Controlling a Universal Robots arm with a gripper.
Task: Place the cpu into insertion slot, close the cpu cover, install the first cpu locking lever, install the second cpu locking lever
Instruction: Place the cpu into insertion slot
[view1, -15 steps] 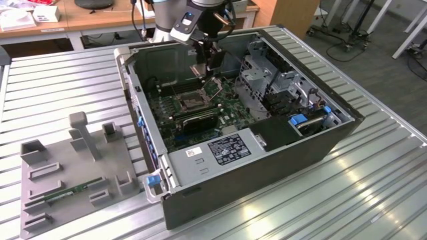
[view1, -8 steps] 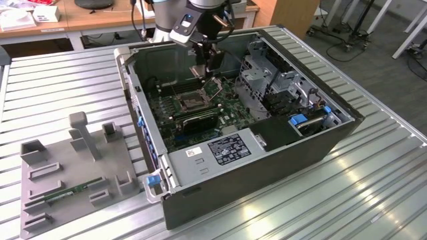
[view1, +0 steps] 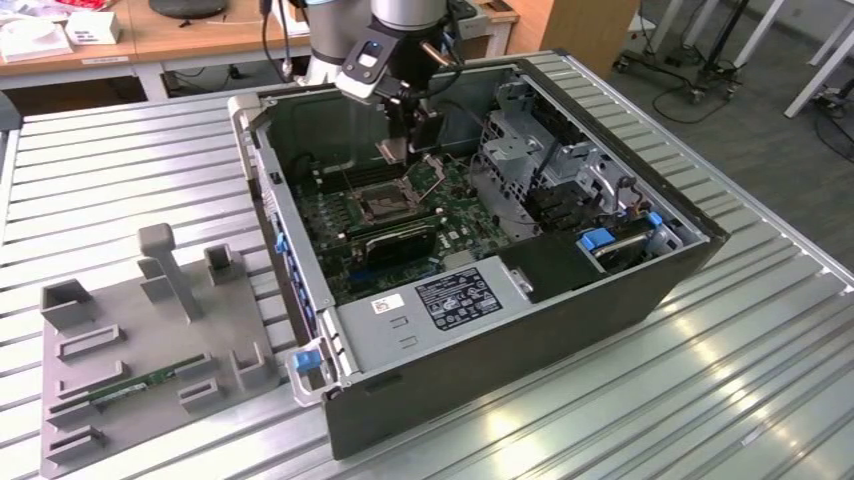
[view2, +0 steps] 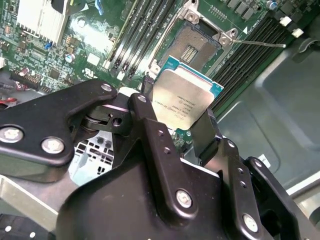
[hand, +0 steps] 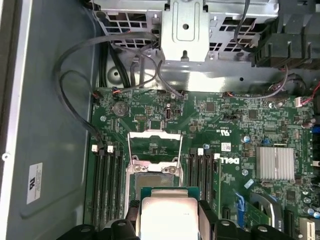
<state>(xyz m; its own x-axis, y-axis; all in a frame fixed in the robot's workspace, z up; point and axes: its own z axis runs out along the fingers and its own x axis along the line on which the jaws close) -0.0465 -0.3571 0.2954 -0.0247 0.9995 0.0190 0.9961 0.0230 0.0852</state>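
**Chip held in the air over the open socket**

Standing by the open computer case (view1: 574, 320), you see the gripper (view1: 396, 149) reaching down inside it. Its two black fingers (view2: 150, 125) are drawn in just to the chip's width and pinch the cpu (view2: 186, 97) by two opposite edges. The dull silver face is turned towards both wrist views.

The cpu hangs above the insertion slot (view1: 378, 205), clear of it and touching nothing but the fingers. The slot lies bare, and its dark contact field shows in the second wrist view (view2: 196, 46).

The cpu cover (hand: 154, 146) stands swung up from one edge of the slot, with green motherboard (hand: 225, 115) visible through its square window. A thin metal lever (view2: 260, 43) sticks out just beside the slot, lifted free.

Rows of black memory sockets (hand: 107, 185) run along both flanks of the slot. A finned silver heatsink (hand: 275, 163) sits well apart from the slot on the same board. Past the raised cover, farther from the slot, is the grey drive cage (hand: 186, 30).
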